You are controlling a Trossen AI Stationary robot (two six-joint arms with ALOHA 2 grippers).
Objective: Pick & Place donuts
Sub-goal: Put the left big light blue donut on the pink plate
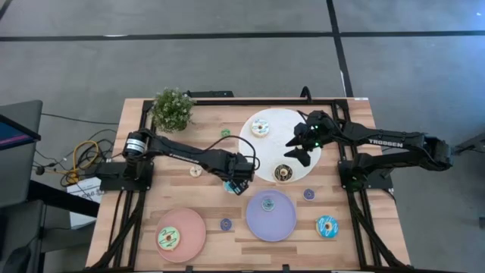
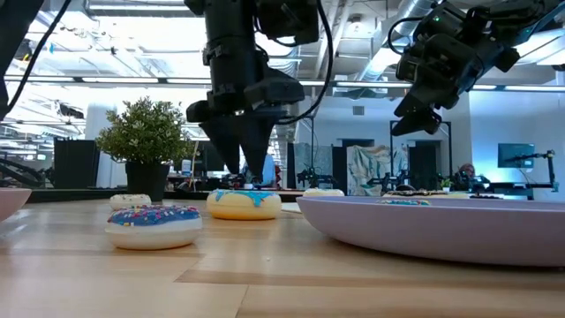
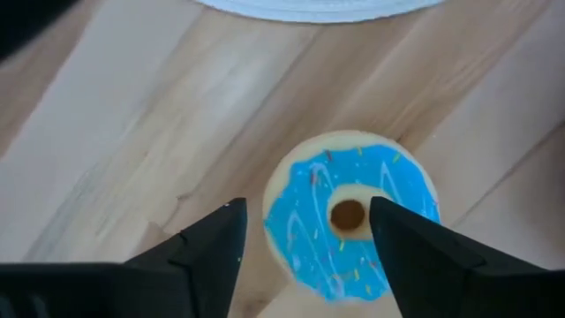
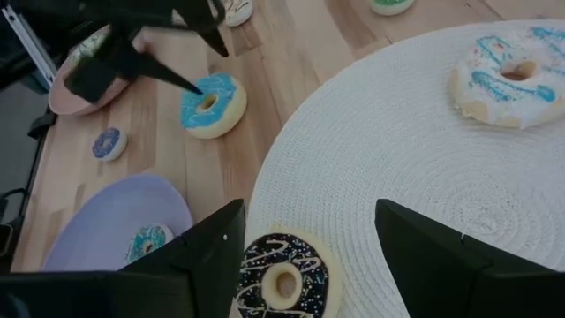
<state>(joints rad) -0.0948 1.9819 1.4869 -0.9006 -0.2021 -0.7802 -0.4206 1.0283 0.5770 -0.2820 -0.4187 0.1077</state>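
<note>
My left gripper (image 1: 237, 180) (image 3: 306, 208) is open and points down just above a larger blue-iced donut (image 1: 231, 186) (image 3: 349, 221) (image 2: 244, 203). That donut lies flat on the wood between the white plate and the purple plate. One finger stands beside its rim and the other over its iced top. My right gripper (image 1: 297, 148) (image 4: 309, 208) is open and hovers over the white plate (image 1: 274, 117). This plate carries a white-and-blue iced donut (image 4: 510, 75) and a chocolate donut (image 4: 282, 283).
A purple plate (image 1: 284, 224) holds a tiny teal donut (image 1: 267, 202). A pink plate (image 1: 189, 220) holds a green-iced donut (image 1: 168, 238). Another blue donut (image 1: 326, 226) and tiny donuts (image 1: 226, 224) (image 1: 308, 194) (image 1: 195, 171) lie on the wood. A potted plant (image 1: 172, 108) stands at the far left corner.
</note>
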